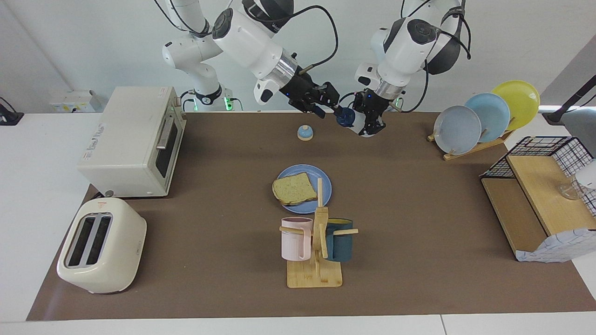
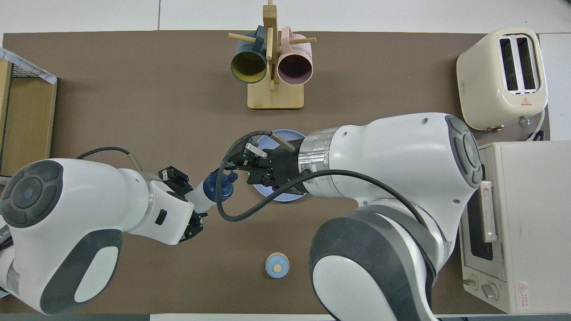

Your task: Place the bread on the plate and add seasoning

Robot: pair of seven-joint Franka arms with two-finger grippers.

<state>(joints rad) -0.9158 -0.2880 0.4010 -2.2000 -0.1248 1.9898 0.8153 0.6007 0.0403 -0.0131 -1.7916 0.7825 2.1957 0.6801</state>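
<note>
The bread (image 1: 293, 188) lies flat on the blue plate (image 1: 326, 185) in the middle of the table. My left gripper (image 1: 371, 123) is up in the air over the robots' edge of the table, shut on the seasoning (image 1: 345, 116), a white bottle tipped sideways with its navy cap pointing at my right gripper (image 1: 328, 102). The right gripper's fingers stand apart, right at the cap; I cannot tell whether they touch it. In the overhead view the right gripper (image 2: 238, 165) covers the bread and most of the plate (image 2: 273, 196), with the seasoning (image 2: 217, 189) and the left gripper (image 2: 187, 203) beside it.
A small blue-domed bell (image 1: 305, 133) sits below the grippers. A wooden mug rack (image 1: 314, 274) with two mugs stands just past the plate. A toaster (image 1: 100, 244) and an oven (image 1: 132, 142) are at the right arm's end; a plate rack (image 1: 484, 116) and a wire shelf (image 1: 540, 195) are at the left arm's end.
</note>
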